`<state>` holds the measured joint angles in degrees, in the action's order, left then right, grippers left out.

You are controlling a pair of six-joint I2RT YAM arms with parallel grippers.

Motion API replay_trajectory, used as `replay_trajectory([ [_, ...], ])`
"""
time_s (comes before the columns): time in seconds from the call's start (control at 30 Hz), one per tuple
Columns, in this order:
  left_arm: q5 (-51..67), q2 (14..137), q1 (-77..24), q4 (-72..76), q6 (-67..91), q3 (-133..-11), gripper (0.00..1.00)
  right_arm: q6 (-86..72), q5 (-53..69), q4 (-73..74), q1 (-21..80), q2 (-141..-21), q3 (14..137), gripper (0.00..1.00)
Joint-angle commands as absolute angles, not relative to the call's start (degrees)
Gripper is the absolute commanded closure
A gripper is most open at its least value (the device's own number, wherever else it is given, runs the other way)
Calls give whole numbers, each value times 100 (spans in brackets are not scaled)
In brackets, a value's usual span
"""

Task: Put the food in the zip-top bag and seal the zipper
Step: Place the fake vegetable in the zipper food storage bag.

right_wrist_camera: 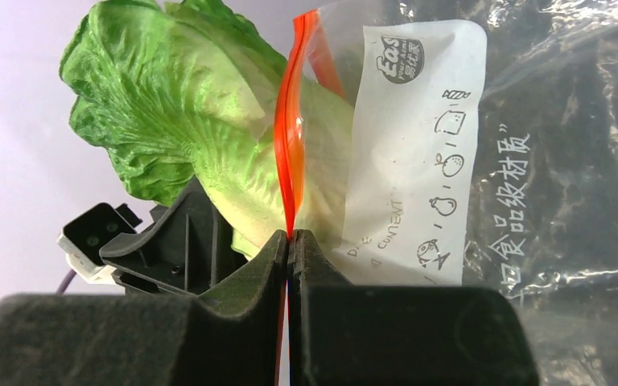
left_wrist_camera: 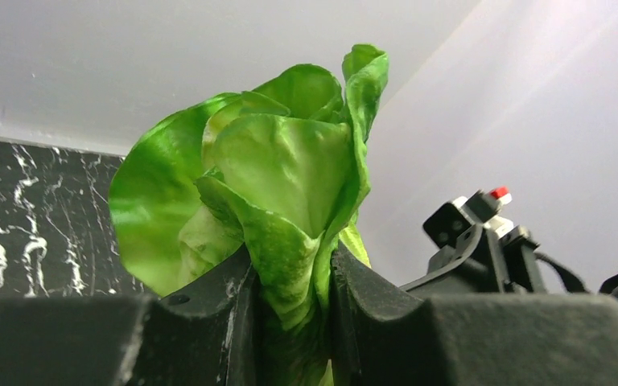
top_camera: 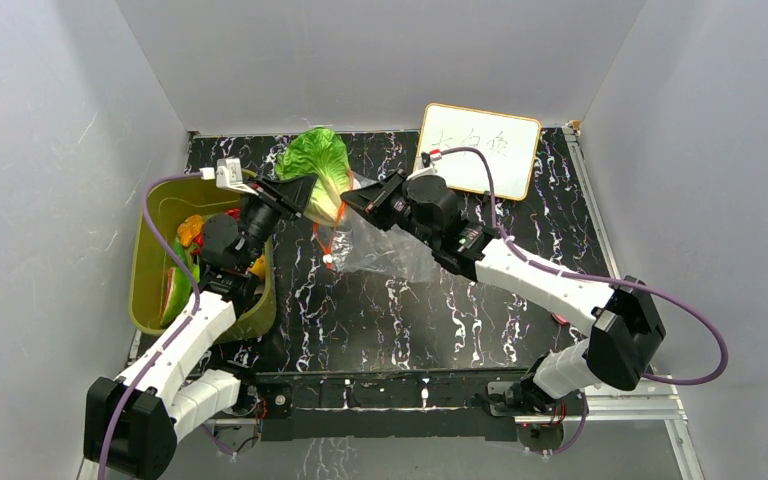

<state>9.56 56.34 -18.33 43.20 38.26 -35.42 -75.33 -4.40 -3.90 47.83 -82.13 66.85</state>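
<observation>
The left tool grips the pale stem of the cabbage and holds it above the tabletop at about 11 o'clock, with the leaves fanned toward 12. The right tool faces it from the 3 o'clock side. Its jaws are pinched flat on the zipper, and the zip-top bag hangs crumpled toward 5 o'clock, its lower part above the surface.

In the right wrist view the red-orange strip runs straight across the cabbage stem. Some of the stem shows through the clear film beside a white printed label. Whether the stem is inside the mouth or only behind the bag I cannot tell.

An olive-green basket sits at 9 o'clock, under the left arm, and holds more toy food in orange, red and green. A whiteboard with handwriting lies at 1 o'clock. A purple cable loops off the right arm.

The tabletop is black with white marble veining. Plain grey-white walls enclose it at 9, 12 and 3 o'clock.
</observation>
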Motion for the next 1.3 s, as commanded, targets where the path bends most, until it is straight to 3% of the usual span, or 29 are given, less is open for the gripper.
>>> replay_trajectory([
  [0.0, 950, 5341, -1925, 4866, 4841, -3544, 96, -7866, -475, -1558, 4816, -8079, 6341, 100],
  [0.2, 938, 5440, -1965, 5855, 4327, -2869, 93, -8510, -306, -2463, 4816, -8165, 6132, 100],
  [0.37, 1311, 5461, -1971, 5858, 4062, -2796, 94, -8566, -674, -2535, 4868, -8284, 6554, 100],
  [0.43, 1079, 5187, -1969, 5515, 4887, -2956, 94, -8394, -635, -2486, 4869, -8388, 6543, 100],
  [0.5, 820, 4994, -1979, 5366, 5943, -3072, 92, -8350, -711, -3129, 4868, -8160, 5755, 100],
  [0.7, 1220, 4931, -1984, 4568, 6235, -3239, 91, -8266, -744, -3535, 4869, -8136, 5701, 100],
  [1.0, 1690, 4670, -1987, 3355, 6337, -3878, 63, -7002, -531, -4290, 4869, -7683, 5723, 100],
  [1.17, 2155, 4640, -1984, 3685, 6038, -3867, 45, -6626, -738, -4618, 4869, -7505, 5520, 100],
  [1.27, 2258, 4607, -1991, 3667, 5601, -3817, 40, -6465, -744, -4912, 4867, -7528, 5502, 100],
])
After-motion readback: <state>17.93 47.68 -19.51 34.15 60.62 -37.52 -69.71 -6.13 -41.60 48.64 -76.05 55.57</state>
